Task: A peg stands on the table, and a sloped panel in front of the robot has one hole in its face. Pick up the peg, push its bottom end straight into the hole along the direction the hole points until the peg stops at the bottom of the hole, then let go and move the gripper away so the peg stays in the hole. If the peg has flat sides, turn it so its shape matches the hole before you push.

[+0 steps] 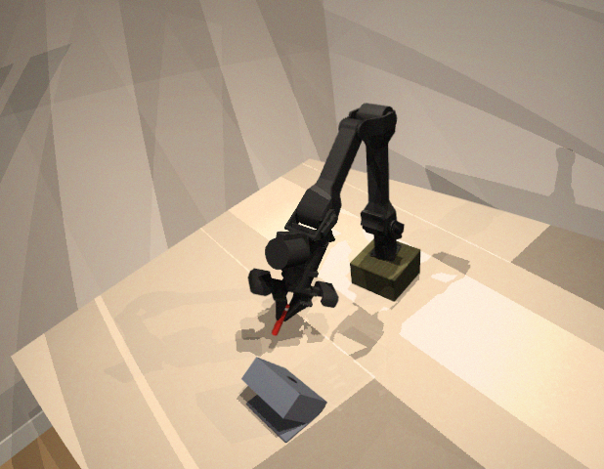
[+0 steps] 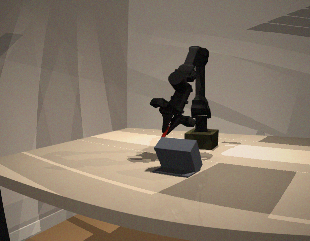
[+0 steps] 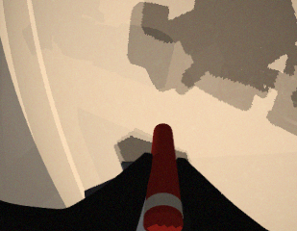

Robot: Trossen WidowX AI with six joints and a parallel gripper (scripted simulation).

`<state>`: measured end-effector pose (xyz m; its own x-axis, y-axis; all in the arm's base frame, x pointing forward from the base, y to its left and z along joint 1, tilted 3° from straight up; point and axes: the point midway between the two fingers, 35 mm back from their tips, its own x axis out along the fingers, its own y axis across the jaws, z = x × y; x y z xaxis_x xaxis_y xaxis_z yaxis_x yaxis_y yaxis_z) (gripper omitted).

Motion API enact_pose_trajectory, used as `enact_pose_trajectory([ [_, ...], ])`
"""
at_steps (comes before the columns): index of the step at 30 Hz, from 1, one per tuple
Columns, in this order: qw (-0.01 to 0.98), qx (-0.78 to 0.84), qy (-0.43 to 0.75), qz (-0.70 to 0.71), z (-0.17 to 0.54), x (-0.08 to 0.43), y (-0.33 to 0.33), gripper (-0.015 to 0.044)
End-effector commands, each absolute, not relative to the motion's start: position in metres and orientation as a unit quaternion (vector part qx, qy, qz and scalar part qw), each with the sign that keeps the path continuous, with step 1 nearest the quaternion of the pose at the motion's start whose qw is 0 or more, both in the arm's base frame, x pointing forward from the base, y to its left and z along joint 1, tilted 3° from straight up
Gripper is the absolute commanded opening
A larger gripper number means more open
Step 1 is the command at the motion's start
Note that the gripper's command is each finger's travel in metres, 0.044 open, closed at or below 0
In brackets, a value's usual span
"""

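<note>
The gripper (image 1: 284,317) (image 2: 166,131) (image 3: 162,162) is gripping the red peg (image 1: 280,322) (image 2: 165,131) (image 3: 163,149), which is tilting between its fingertips, a pale band showing near one end. The peg is hanging above the table (image 1: 181,313) (image 2: 98,165) (image 3: 225,135), outside the hole (image 1: 293,378) and well apart from it. The blue-grey sloped block (image 1: 277,388) (image 2: 175,155) is standing on the table, its hole opening as a dark spot in the upper face. Nothing is visibly sitting in that hole from the top, while the exterior view is hiding it behind the block.
</note>
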<state>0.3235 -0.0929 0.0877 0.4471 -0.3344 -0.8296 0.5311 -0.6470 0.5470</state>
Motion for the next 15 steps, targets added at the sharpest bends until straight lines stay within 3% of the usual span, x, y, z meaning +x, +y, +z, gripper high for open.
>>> enact_pose_trajectory([
  [1, 0.419, 0.746, 0.060, -0.514, 0.087, 0.323, -0.088, 0.0000],
  [15, 0.434, 0.759, 0.047, -0.483, 0.088, 0.326, -0.071, 0.0000],
])
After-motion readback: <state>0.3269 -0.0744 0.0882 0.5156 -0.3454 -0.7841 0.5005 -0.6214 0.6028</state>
